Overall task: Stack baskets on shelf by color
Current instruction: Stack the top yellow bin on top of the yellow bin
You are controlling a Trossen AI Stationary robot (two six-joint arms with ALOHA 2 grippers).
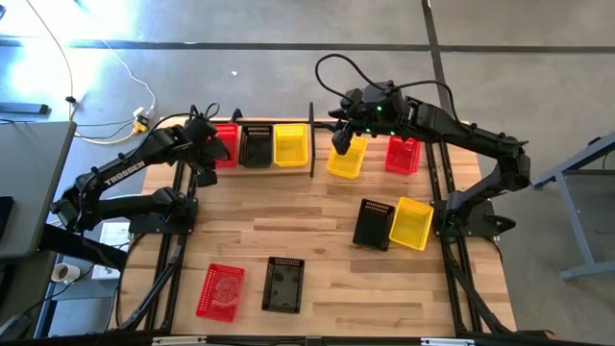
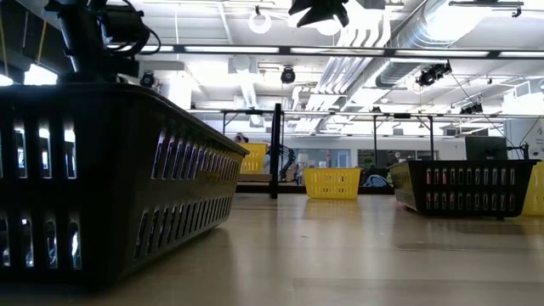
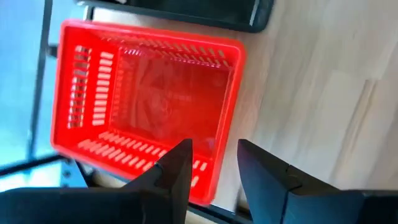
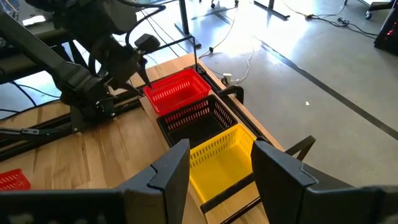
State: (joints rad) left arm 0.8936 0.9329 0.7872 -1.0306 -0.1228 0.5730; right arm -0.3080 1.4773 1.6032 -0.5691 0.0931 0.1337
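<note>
The left gripper (image 3: 211, 165) hangs over the red plastic mesh basket (image 1: 224, 145) at the shelf's (image 1: 310, 154) far-left end, fingers parted, empty. Lift straight up to clear its rim. The right gripper (image 4: 217, 165), fingers part open, hovers far-centre over a yellow mesh basket (image 1: 346, 159).

1. The red basket (image 3: 146, 106) on the shelf (image 4: 245, 112) reads as glossy plastic, its slotted walls catching the light.
2. The black basket (image 2: 102, 178) up close looks like duller plastic, with smooth ribs between the slots.
3. The yellow basket (image 4: 217, 163) is bright, smooth plastic.
4. The tabletop (image 1: 317, 250) is pale wood in jointed strips, with a satin finish.
5. The left gripper (image 3: 214, 163) has matt dark fingers (image 3: 177, 168).
</note>
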